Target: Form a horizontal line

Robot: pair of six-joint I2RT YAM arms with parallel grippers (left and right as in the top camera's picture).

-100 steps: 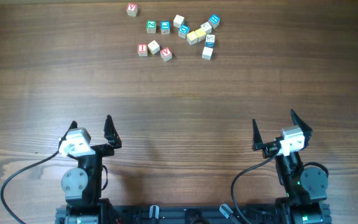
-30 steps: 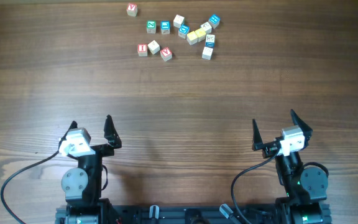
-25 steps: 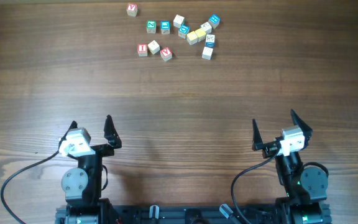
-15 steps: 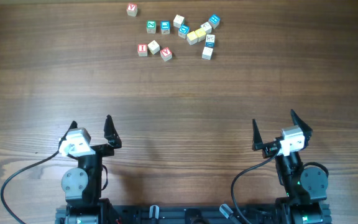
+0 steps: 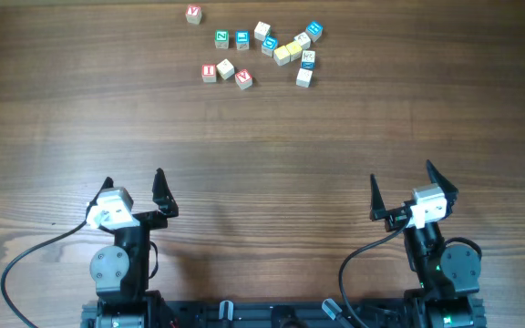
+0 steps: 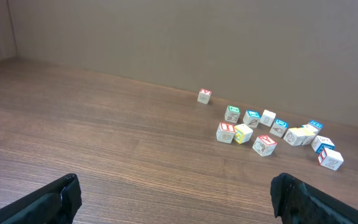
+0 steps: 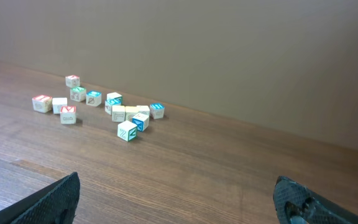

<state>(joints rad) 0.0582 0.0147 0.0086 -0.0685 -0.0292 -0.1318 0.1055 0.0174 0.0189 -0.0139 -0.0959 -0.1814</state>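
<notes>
Cubes (image 5: 262,31) lie in a loose scatter at the far side of the tabletop (image 5: 262,164); no row is formed yet. Left end effector (image 5: 133,178) and right end effector (image 5: 401,173) hover at the near edge, well apart from the scatter, jaws spread wide and holding nothing.

Hazards, as judged from this layout:
- Crowding. The yellow cube (image 5: 283,55) sits tight against its neighbours, with a blue cube (image 5: 270,46) just beside it. Wide jaws lowered here are likely to push adjacent cubes out of place.
- Wrong selection. Blue cubes and a green cube (image 5: 221,38) sit among the red cubes (image 5: 209,72); the lettering is small and easy to misread.
- Slip. Each cube is tiny; an off-centre pinch may twist or eject it.
- Reach. The lone red cube (image 5: 193,14) sits farthest out; a long stretch may reduce placement accuracy.
</notes>
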